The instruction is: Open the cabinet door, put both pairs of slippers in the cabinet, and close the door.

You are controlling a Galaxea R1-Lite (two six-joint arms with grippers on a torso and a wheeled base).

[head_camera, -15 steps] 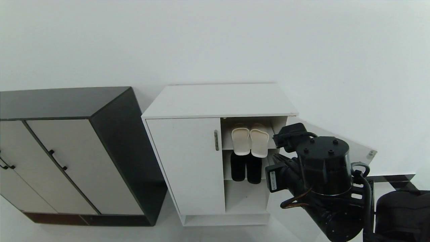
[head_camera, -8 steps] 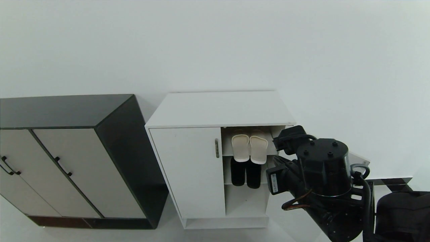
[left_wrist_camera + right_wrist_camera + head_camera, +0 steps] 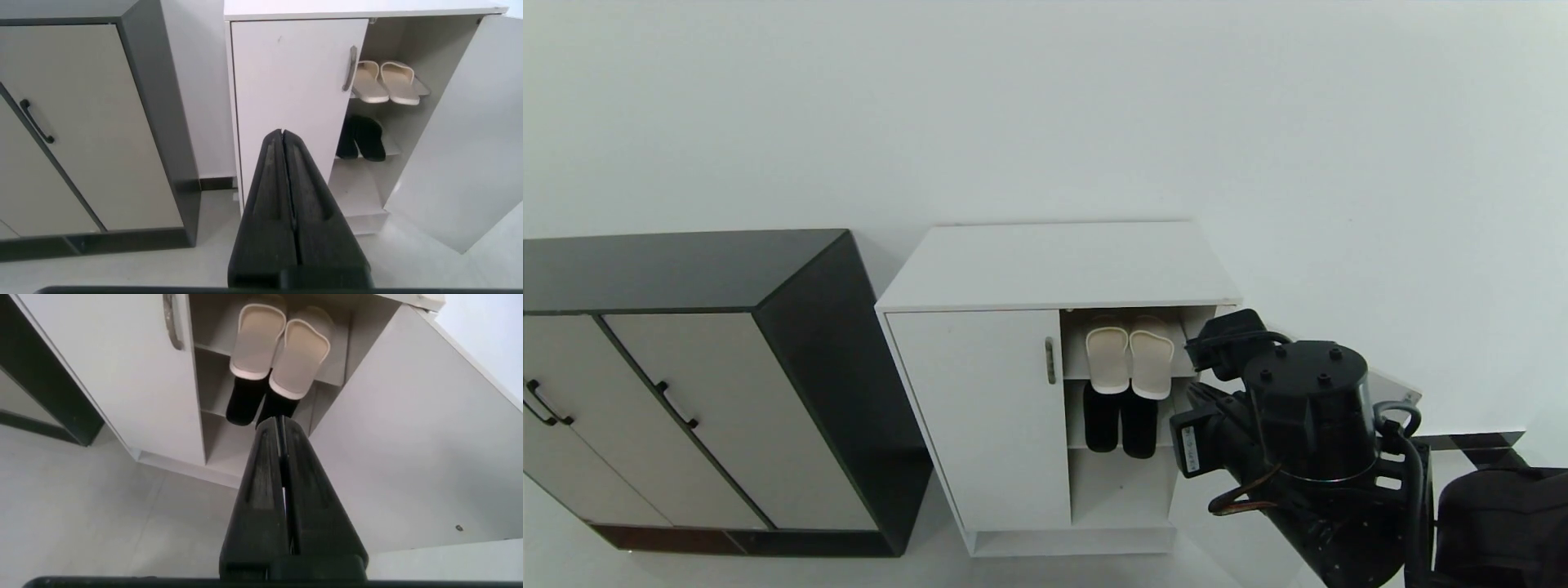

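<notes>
Two pairs of slippers are stored inside the white cabinet (image 3: 1054,265), which stands on the floor (image 3: 768,572) against the wall.

1. The white slippers (image 3: 1129,359) lie side by side on the upper shelf (image 3: 1073,363), with their ends overhanging the front edge.
2. The black slippers (image 3: 1121,420) lie side by side on the shelf directly below, under the white pair.
3. The right-hand door (image 3: 409,441) is swung fully outward, exposing the shelf compartment.
4. The left-hand door (image 3: 976,408) is shut. Its metal handle (image 3: 1049,360) is mounted upright at the inner edge, just beside the white slippers.
5. The right pincer (image 3: 280,425) has its fingers pressed together and holds nothing. It points at the exposed shelves, between the shut door and the open door, and touches neither.
6. The left pincer (image 3: 283,135) likewise has its fingers pressed together and holds nothing. It points at the shut left-hand door, apart from the cabinet.
7. A dark cabinet (image 3: 686,261) with pale doors stands just beside the white cabinet, on the robot's left.
</notes>
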